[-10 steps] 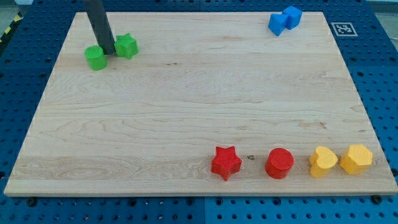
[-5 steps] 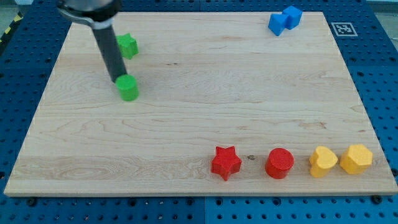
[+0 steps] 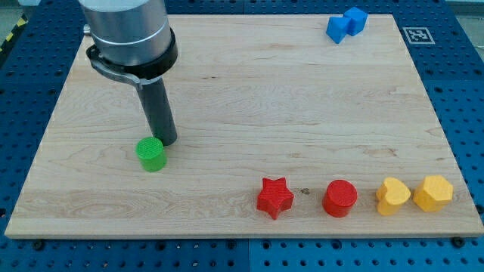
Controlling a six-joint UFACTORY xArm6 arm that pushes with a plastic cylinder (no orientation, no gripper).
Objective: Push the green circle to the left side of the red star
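**A:** How many blocks sit on the wooden board point(image 3: 227, 91)?

**B:** Seven show. One green circle point(image 3: 150, 154), one red star point(image 3: 274, 197), one red circle point(image 3: 339, 198), two yellow blocks, a yellow heart point(image 3: 393, 196) and a yellow hexagon-like block point(image 3: 433, 192), and two blue blocks point(image 3: 345, 24) touching each other at the board's one o'clock corner; their shapes I cannot make out.

**B:** The reds and yellows line up along the five o'clock edge.

**A:** Where is the green circle?

**B:** At about eight o'clock on the board, well apart from the red star, which lies at its four o'clock.

**A:** And the arm?

**B:** My tip point(image 3: 168, 142) stands just beside the green circle, at its one o'clock; I cannot tell if they touch. The rod has no pincer, so nothing is clasped or released.

**A:** Any writing?

**B:** No readable words. One black-and-white square marker point(image 3: 415, 35) sits off the board's one o'clock corner on the blue pegboard table point(image 3: 461, 91).
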